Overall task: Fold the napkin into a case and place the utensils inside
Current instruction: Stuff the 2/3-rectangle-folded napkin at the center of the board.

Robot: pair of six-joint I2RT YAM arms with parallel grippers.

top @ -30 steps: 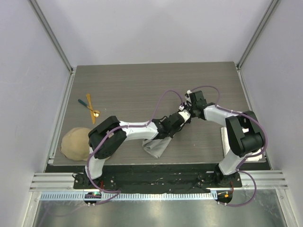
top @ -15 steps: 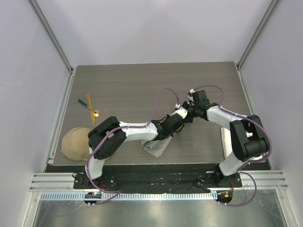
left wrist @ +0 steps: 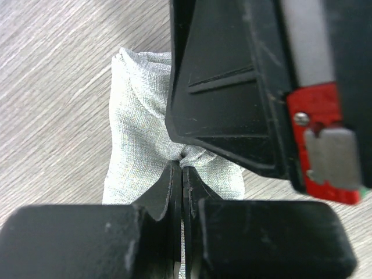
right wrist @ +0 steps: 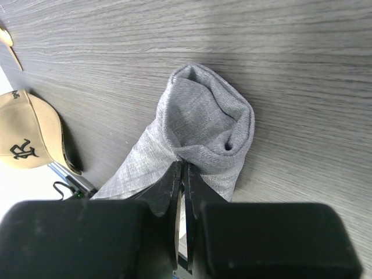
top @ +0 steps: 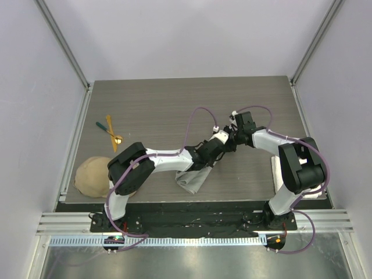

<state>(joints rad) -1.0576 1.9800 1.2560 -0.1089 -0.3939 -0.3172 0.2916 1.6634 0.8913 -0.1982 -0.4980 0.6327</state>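
The light grey napkin (top: 192,180) lies bunched in a long rolled shape from near the table's front edge toward the middle. Its far end (right wrist: 203,122) curls into a loose tube. My left gripper (left wrist: 182,161) is shut on a pinch of that end. My right gripper (right wrist: 183,167) meets it from the opposite side, its jaws all but together with a cloth fold nipped at the tips. In the top view both grippers sit tip to tip at mid-table, left gripper (top: 222,143), right gripper (top: 232,138). The utensils (top: 110,132) lie crossed at the far left, apart from the cloth.
A tan cap (top: 90,174) with a black emblem sits at the near left corner, also in the right wrist view as the cap (right wrist: 29,139). A white towel (top: 318,195) peeks out by the right arm's base. The table's front edge runs just below the napkin.
Both grippers have stayed at the napkin's far end and shifted only slightly. The left arm's cable loop has risen a little.
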